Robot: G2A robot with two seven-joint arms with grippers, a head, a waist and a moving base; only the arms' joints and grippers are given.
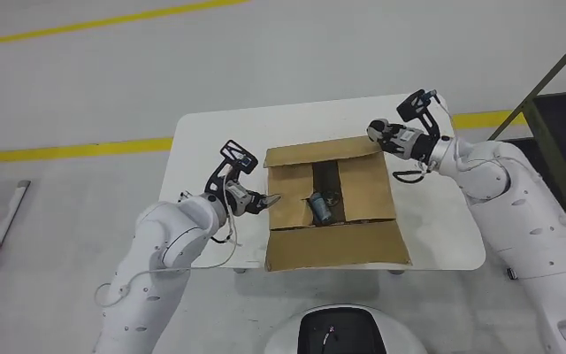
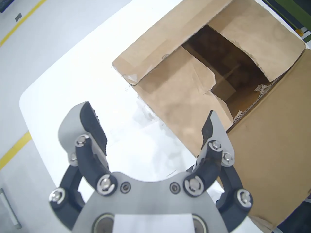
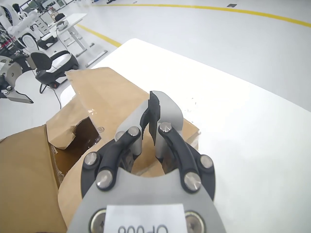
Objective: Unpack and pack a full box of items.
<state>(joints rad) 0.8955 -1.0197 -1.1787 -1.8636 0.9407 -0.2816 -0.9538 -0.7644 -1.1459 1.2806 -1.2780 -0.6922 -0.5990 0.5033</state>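
Okay, quick status. The cardboard box [image 1: 367, 190] [image 2: 267, 146] [image 3: 24, 170] sat in the middle of the white counter [image 1: 212, 142] [image 2: 73, 73] [image 3: 243, 122], top flaps folded out. The near flap lay flat toward the robot and reached the counter's near edge. The two side flaps partly covered the top and left a dark slot down the middle.

Left pincer [image 1: 265, 202] [image 2: 149, 112] hovered over the counter just beside the box's left side. Its fingers were spread wide apart and held nothing. One fingertip overlapped the left flap's edge in the wrist view; I couldn't tell whether it touched.

A small dark-and-blue item [image 1: 320, 210] lay inside the slot, toward the near end. It was too small to identify. From the left wrist view the box interior was mostly shadow.

Right pincer [image 1: 376, 130] [image 3: 152, 103] was at the box's far right corner, by the end of the far flap. Its fingers were pressed together with nothing visible between them. Contact with the cardboard was unclear. The far flap tilted up off the box in the right wrist view.

Beyond the counter was grey floor with a yellow line [image 1: 88, 149] [image 3: 218, 8].
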